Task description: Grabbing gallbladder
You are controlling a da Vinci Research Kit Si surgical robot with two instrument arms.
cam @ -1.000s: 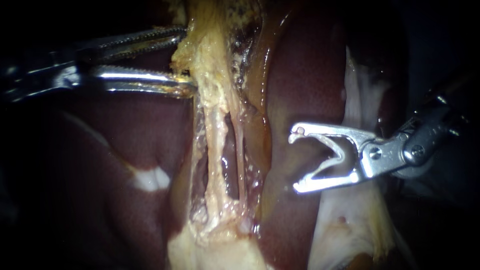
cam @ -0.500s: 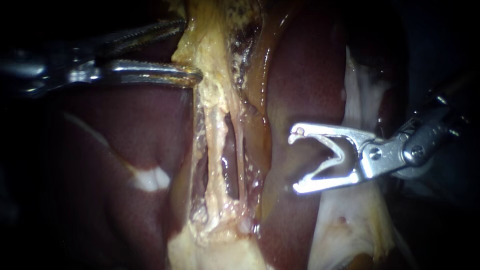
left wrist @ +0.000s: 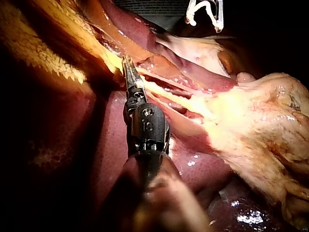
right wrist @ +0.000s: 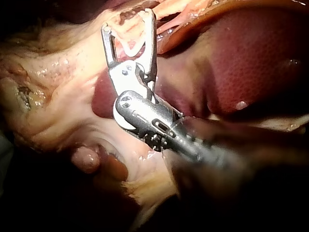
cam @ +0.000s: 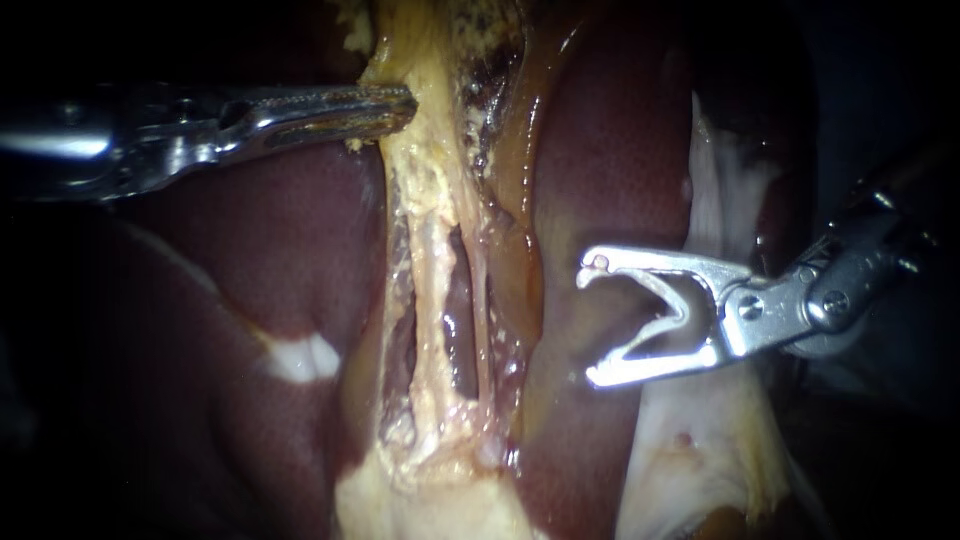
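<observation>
The pincer of the left instrument (cam: 403, 104) is clamped on the gallbladder (cam: 425, 170) at its yellow edge. The pincer of the right instrument (cam: 592, 320) is held apart over the liver (cam: 610, 150), with a pale V-shaped clip between its jaws.

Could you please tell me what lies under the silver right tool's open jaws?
Between the jaws of the silver right tool, smooth dark red liver shows. Under its hinge runs pale whitish tissue, hidden there.

The pale yellow, ragged gallbladder strip (cam: 432, 190) is stretched upright, pinched near its top by the left instrument (cam: 398, 106).
</observation>
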